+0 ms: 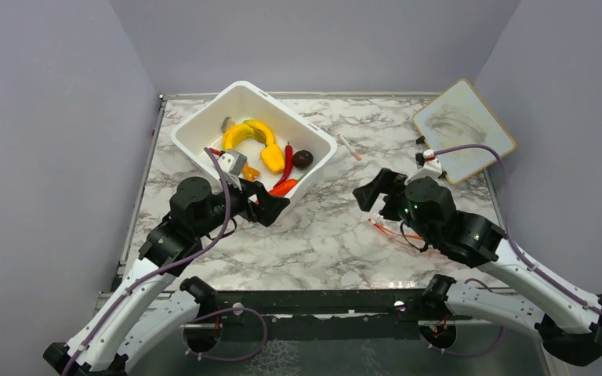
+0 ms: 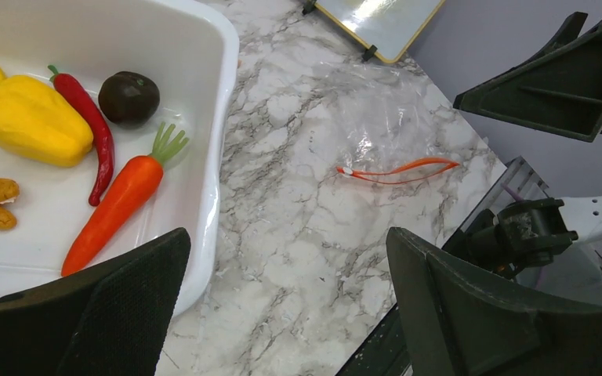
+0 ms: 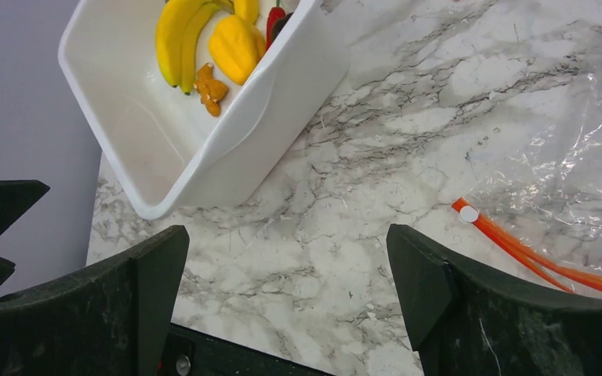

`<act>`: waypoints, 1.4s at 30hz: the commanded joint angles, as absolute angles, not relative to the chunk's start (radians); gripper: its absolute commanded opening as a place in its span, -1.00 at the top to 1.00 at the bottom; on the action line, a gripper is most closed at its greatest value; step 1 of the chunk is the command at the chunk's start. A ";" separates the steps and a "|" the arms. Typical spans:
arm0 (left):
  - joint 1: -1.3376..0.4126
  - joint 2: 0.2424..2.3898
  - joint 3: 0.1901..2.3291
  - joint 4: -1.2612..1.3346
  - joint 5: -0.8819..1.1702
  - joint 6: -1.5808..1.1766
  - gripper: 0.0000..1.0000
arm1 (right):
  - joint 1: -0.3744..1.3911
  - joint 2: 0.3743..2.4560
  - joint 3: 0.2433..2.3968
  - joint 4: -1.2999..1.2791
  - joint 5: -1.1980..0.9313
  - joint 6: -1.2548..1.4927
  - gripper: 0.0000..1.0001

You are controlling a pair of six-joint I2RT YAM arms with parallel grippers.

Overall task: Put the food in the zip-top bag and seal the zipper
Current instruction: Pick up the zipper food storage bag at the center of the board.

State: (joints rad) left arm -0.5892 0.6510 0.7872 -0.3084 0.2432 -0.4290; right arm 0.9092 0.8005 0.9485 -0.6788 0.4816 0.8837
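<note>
Left claw (image 2: 286, 251) spread, empty, at the near rim of the white tub (image 2: 213, 55), right claw (image 3: 286, 243) likewise spread, banana (image 1: 247, 131), pepper (image 2: 31, 121), chili (image 2: 88, 119), carrot (image 2: 117, 204), dark fruit (image 2: 128, 97) inside the tub, clear zip-top bag (image 2: 392, 117) flat on the counter (image 1: 321, 235) right of the tub, zipper (image 2: 400, 167) slightly parted.
</note>
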 commanded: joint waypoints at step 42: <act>-0.586 0.539 0.634 -0.202 0.134 -0.347 -0.99 | 0.520 1.183 0.784 -0.985 0.602 1.455 0.09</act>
